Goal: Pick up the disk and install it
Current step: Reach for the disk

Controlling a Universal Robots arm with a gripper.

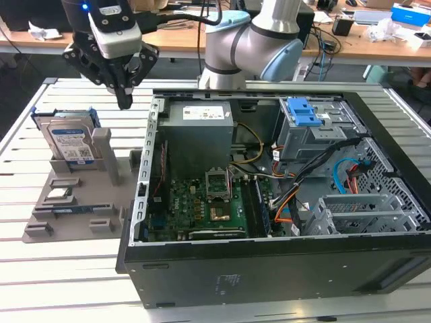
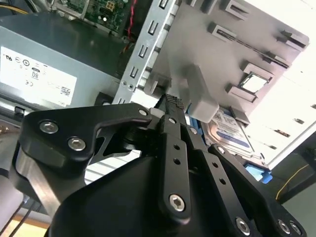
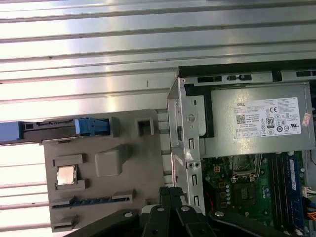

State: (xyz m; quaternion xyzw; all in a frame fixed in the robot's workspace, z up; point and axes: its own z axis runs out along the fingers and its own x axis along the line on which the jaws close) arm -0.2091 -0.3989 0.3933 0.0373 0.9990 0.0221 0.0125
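Note:
The disk (image 1: 67, 142) stands on edge in a slot at the back of the grey holder tray (image 1: 81, 208), silver-grey with a white-and-blue label and a blue frame. It appears edge-on in the first wrist view (image 3: 59, 129) and partly behind a grey post in the second wrist view (image 2: 233, 132). My gripper (image 1: 124, 101) hangs above the slatted table, between the disk and the open computer case (image 1: 145, 202), to the exterior view's right of the disk and clear of it. Its black fingers meet at the tips in both wrist views (image 2: 170, 101) (image 3: 173, 190), shut with nothing between them.
Inside the case are a grey metal power supply box (image 1: 200, 121), the motherboard (image 1: 202, 202), a blue ribbed latch (image 1: 303, 111) and loose cables. The holder tray also carries a small square chip (image 3: 65, 175). A cluttered bench runs behind the arm.

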